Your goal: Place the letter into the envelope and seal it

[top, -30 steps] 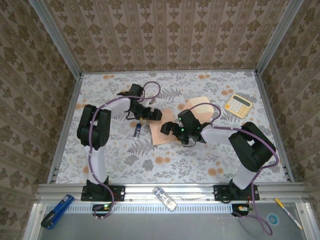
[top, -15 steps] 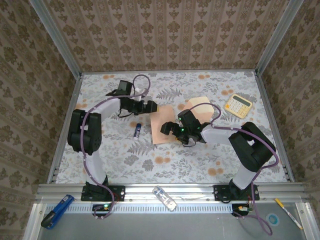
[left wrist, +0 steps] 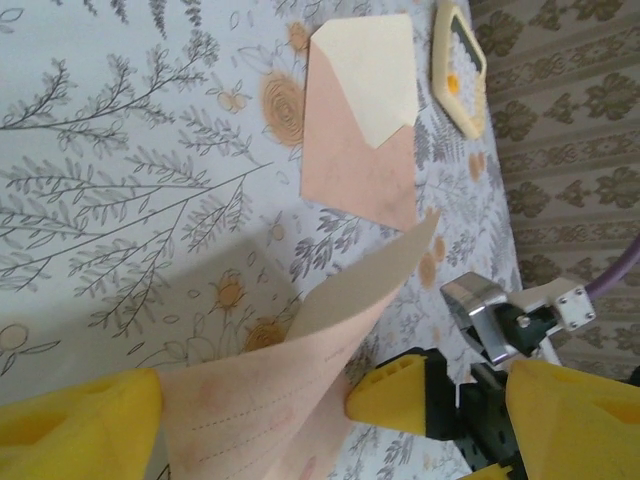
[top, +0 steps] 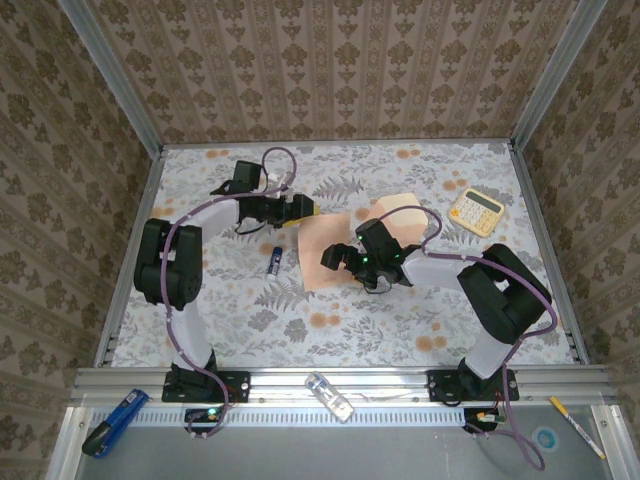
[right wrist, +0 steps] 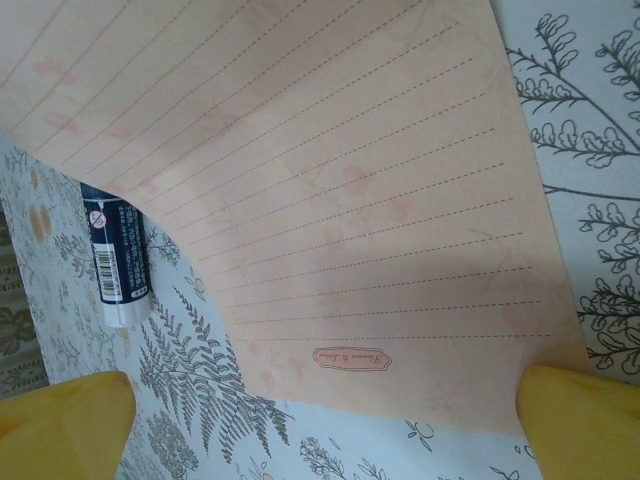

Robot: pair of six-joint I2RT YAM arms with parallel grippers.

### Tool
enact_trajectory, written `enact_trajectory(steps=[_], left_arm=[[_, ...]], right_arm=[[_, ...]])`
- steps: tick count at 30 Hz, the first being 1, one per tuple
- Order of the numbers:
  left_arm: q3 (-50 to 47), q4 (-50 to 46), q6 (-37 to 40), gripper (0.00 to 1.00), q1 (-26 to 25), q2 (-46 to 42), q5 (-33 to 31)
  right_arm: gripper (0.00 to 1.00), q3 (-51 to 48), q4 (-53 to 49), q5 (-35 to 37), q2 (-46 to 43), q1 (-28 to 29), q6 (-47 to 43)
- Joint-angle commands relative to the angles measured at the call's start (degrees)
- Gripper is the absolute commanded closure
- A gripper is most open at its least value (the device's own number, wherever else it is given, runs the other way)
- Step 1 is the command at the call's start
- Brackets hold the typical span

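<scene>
Moved: left arm raised since a second ago. The left gripper [top: 303,208] now sits at the far-left corner of the letter [top: 318,240].
Left fingers — wide apart, the sheet's curled-up corner rising between them, not pinched.
Right gripper [top: 334,258] — fingers spread wide above the letter's edge.
Envelope [left wrist: 360,160] — flat on the table, flap open, near the letter.
Glue stick [top: 274,260] — left of the letter.

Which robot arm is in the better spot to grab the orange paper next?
Probably the left. The left claw sits at the letter's lifted corner, with paper standing between its fingers. The right claw hovers open over a part lying flat, which is harder to pinch.
</scene>
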Motion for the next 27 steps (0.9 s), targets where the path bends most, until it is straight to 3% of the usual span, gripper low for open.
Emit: enact_trajectory(steps=[1, 17, 27], left_arm=[[-0.35, 2.65, -3.11, 0.12, 0.51, -1.15, 2.86], [-3.21, 3.17, -3.26, 0.12, 0.33, -6.20, 4.23], [-5.42, -1.95, 2.19, 0.10, -1.57, -7.75, 0.83]], right_arm=[[0.00, 0.13, -3.40, 1.81, 1.09, -0.43, -1.14], [0.00, 1.57, -4.55, 1.71, 1.78, -0.44, -1.85], [0.00, 1.56, -3.83, 1.64, 2.39, -0.44, -1.67]])
